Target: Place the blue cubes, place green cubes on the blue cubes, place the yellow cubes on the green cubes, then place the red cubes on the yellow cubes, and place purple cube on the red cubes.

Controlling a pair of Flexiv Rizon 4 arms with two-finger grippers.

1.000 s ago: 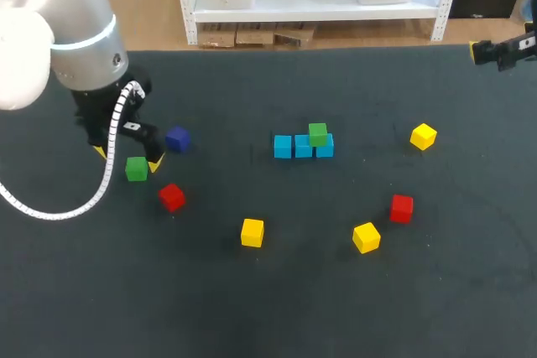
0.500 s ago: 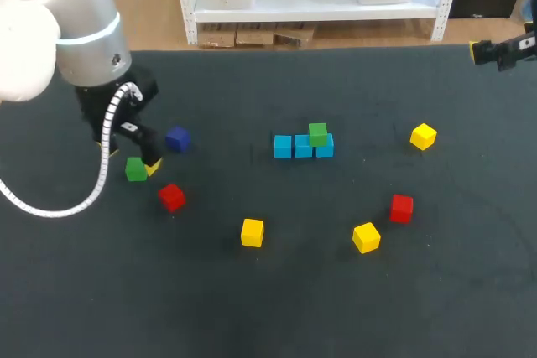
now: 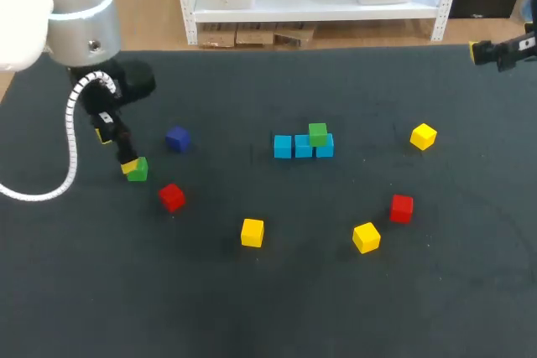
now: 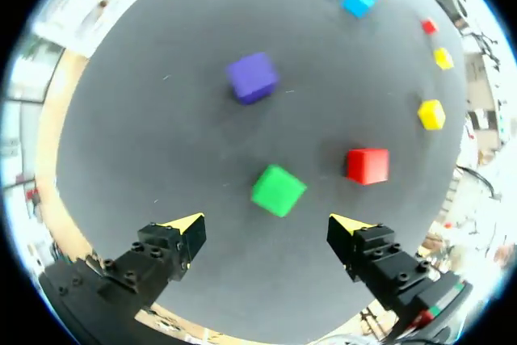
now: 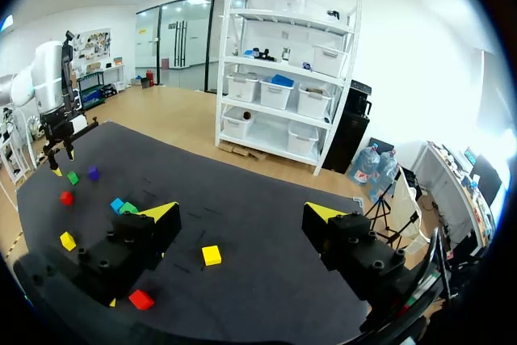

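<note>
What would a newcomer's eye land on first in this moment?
The left claw, open, hangs over a loose green cube at the left side of the table, with the purple cube and a red cube close by. At mid-table, a row of three blue cubes carries one stacked green cube.

There are more cubes out there on the table (image 3: 268,308), its dark charcoal top lying flat and matte throughout.
</note>
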